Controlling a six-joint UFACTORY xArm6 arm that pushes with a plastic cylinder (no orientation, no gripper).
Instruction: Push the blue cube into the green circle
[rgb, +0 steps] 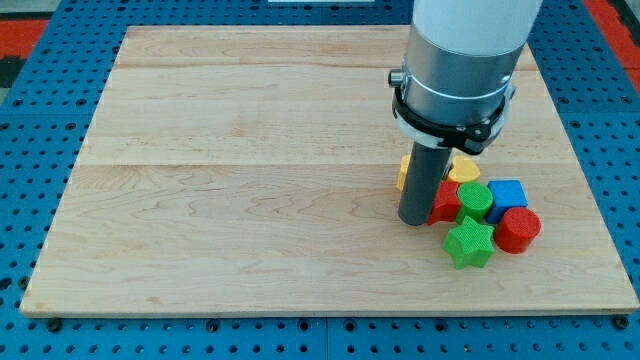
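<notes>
The blue cube (508, 193) sits at the right of a tight cluster on the wooden board (250, 180). The green circle (475, 201) is a green cylinder just to its left, touching or nearly touching it. My tip (414, 222) rests on the board at the cluster's left edge, against a red block (447, 203). The rod hides part of a yellow block (404, 172). The tip is about a hundred pixels to the view's left of the blue cube, with the red block and green circle between.
A yellow heart-like block (463, 171) lies above the green circle. A red cylinder (518, 229) sits below the blue cube. A green star (469, 243) lies at the cluster's bottom. Blue pegboard surrounds the board (610, 150).
</notes>
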